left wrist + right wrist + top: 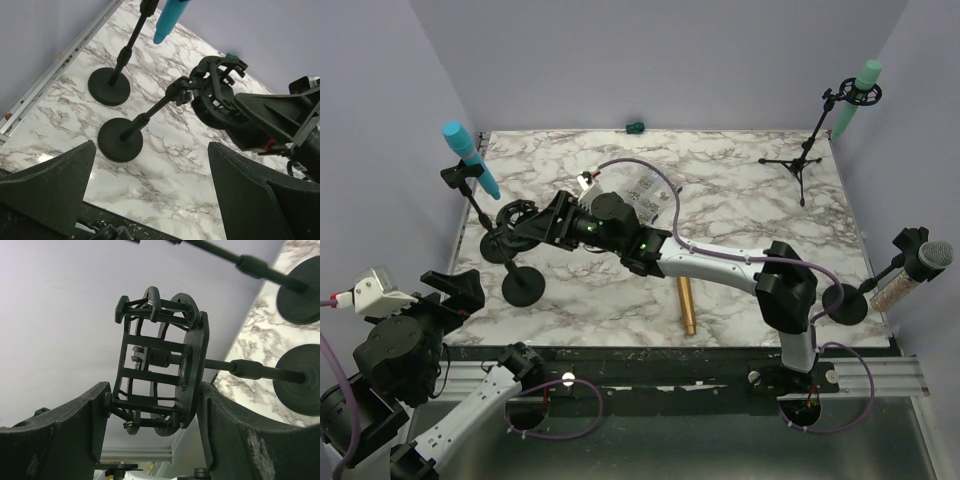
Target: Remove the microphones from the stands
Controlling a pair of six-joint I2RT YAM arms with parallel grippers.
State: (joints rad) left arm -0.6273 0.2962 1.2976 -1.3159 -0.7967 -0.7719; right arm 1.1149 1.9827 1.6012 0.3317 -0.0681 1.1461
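Right tool (154, 392) pinching the empty shock mount (160, 360); gold microphone (687, 305) flat on the worktop (740, 210).
The right arm reaches across to the left side, its fingers (70, 435) pressed against both sides of the black cage on the short stand (142, 119) (the right wrist view shows this best). The microphone lies on the marble just beside the right forearm, well apart from that stand. The left tool (151, 150) hangs spread wide near the front left edge, gripping nothing.
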